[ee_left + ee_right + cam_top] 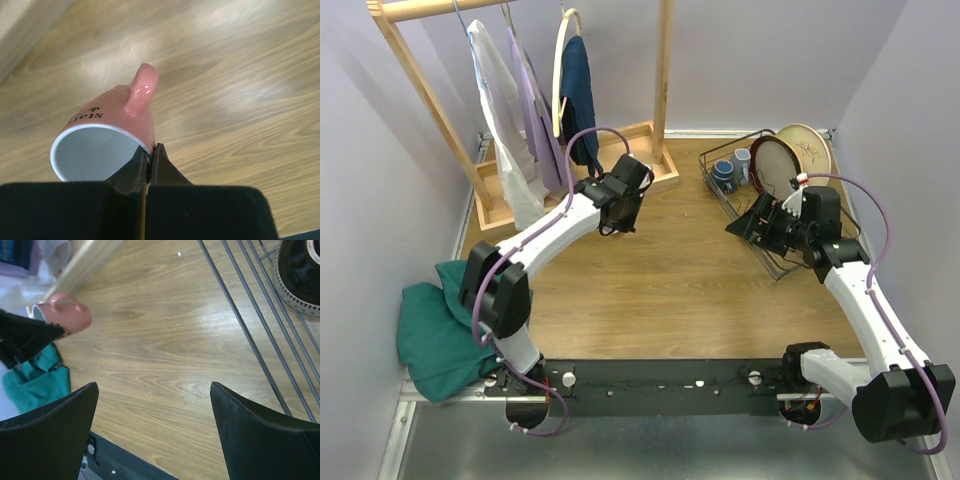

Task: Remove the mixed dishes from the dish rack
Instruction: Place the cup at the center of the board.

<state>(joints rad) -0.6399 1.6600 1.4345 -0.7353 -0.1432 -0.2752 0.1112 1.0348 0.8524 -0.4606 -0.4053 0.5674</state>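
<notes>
We see the left gripper (148, 160) clenched on the rim of a pink mug (112, 120), one finger inside the white interior and the other against the outer wall. Pinching the wall is likely the surest hold here, since the handle is too small and curved for these jaws.

In the left wrist view the mug hangs tipped over. Its long axis runs from the mouth, at the lower left of the frame, to the base further up. The handle points towards the top of the frame and the lettering on the side reads upside down. It sits over bare counter (240, 100), well apart from the dish rack (720, 195). It is clear of the wood. We judge it must be swung upright before it can stand.

The right gripper (154, 386) is released, its fingers spread wide with nothing between them. It hovers at the rack's near left edge in the overhead view, probably placed to reach for the next dish.

Still in the rack are the red-rimmed plate (775, 165) and the cream plate (812, 148), both on edge at the far end. There are also blue mugs (725, 175).
</notes>
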